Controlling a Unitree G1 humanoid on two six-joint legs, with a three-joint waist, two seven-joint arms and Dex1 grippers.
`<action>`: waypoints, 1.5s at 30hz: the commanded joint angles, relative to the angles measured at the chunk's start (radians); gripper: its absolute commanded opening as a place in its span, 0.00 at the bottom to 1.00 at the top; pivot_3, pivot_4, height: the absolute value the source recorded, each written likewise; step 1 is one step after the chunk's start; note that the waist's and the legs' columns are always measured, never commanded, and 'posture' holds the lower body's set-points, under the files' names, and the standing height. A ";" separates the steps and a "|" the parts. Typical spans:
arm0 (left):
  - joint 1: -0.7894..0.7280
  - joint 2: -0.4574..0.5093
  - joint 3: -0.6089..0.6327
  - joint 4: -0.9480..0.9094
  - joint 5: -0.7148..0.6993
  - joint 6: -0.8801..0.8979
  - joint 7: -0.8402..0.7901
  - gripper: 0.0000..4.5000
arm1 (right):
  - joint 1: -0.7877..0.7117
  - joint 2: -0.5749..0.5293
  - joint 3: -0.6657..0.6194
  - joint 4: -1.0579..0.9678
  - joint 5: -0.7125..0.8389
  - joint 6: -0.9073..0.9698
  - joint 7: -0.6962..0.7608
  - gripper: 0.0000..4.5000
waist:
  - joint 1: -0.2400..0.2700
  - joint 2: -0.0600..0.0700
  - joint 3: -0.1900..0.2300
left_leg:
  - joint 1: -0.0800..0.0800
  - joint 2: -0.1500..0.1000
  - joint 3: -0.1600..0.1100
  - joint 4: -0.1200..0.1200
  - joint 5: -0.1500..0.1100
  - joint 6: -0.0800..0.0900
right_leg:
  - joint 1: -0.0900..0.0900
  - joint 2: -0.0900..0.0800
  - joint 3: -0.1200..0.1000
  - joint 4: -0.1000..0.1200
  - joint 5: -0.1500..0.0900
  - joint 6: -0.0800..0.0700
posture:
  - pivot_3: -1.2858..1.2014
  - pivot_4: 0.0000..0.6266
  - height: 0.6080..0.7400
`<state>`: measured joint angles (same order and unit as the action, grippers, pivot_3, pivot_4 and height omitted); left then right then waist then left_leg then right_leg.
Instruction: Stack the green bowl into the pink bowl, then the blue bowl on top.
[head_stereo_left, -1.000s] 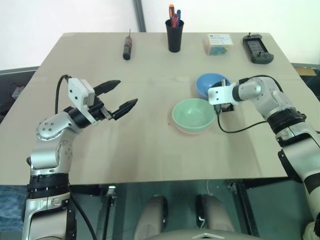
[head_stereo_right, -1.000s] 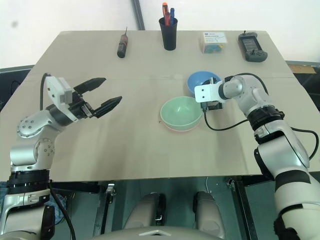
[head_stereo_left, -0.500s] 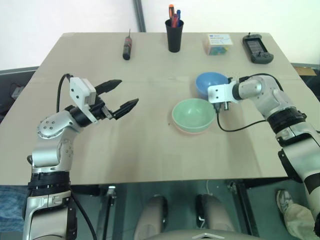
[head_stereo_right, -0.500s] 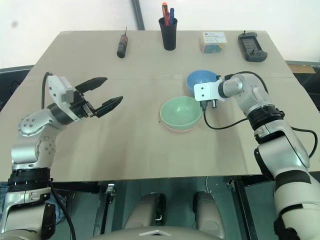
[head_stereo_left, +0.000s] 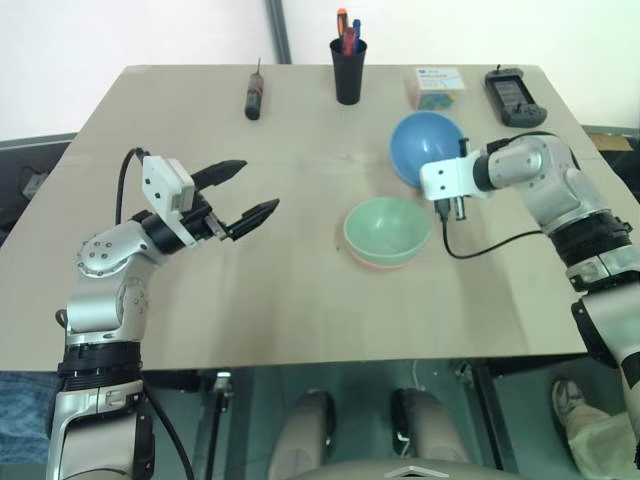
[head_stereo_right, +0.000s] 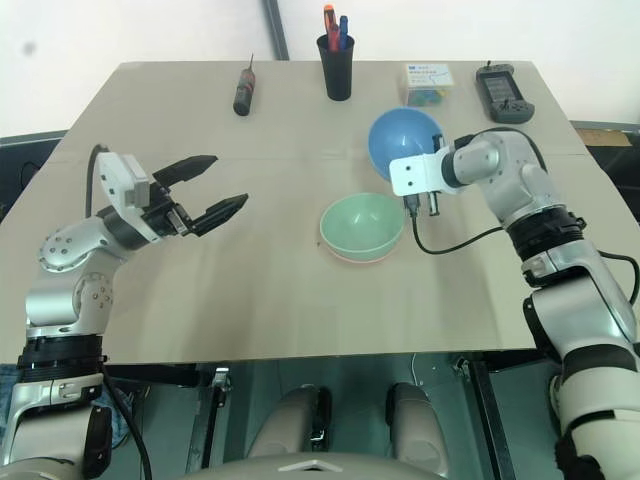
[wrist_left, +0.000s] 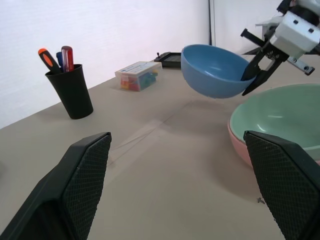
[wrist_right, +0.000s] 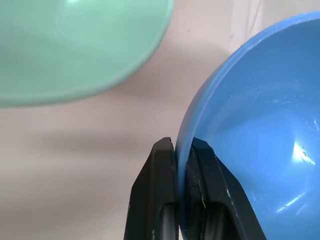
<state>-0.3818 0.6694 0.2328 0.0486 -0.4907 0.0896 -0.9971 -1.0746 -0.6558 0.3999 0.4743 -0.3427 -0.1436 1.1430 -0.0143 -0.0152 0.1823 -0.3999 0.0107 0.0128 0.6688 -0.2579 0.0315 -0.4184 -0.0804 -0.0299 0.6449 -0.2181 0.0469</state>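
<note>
Small round pale mint-green bowl (head_stereo_left: 388, 229) sitting upright, nested inside a salmon-pink bowl (wrist_left: 239, 148) with only the pink rim peeking out beneath, on the table's right half. Sky-blue bowl (head_stereo_left: 425, 146) of the same size lifted clear of the tabletop, tilted, just behind the stacked pair.

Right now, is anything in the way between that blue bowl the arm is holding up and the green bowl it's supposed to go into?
Nothing visible. The right gripper pinches the blue bowl by its rim, off the table. The green bowl sits nested in the pink bowl close beside it, open and empty.
</note>
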 joint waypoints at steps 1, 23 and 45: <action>-0.010 0.016 0.011 -0.011 -0.008 -0.019 -0.028 1.00 | -0.008 -0.036 -0.072 -0.168 0.086 0.068 0.081 0.02 | 0.000 0.000 0.000 | 0.000 0.000 0.000 0.000 0.000 0.000 | 0.000 0.000 0.000 0.000 0.000 0.000 | 0.52 0.24 1.00; -0.084 0.050 -0.042 0.101 -0.025 0.029 -0.259 1.00 | 0.167 -0.154 -0.077 -0.771 0.354 0.502 0.319 0.61 | 0.003 0.000 0.000 | 0.000 0.000 -0.001 0.001 0.000 0.001 | 0.001 0.000 -0.001 0.000 0.000 0.000 | 0.52 0.24 1.00; 0.161 -0.012 -0.006 -0.234 -0.019 0.165 0.039 1.00 | 0.862 -0.143 -0.783 -0.844 0.773 0.729 0.023 0.98 | 0.022 -0.002 -0.001 | 0.002 0.001 -0.009 0.001 -0.001 0.001 | 0.006 -0.002 -0.003 -0.001 0.000 0.000 | 0.52 0.24 1.00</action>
<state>-0.2300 0.6591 0.1990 -0.1230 -0.5048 0.2538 -0.9928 -0.2401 -0.8034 -0.3173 -0.3714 0.3848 0.6013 1.1679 0.0082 -0.0169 0.1813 -0.3973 0.0111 0.0046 0.6699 -0.2587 0.0327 -0.4127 -0.0822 -0.0328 0.6440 -0.2182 0.0471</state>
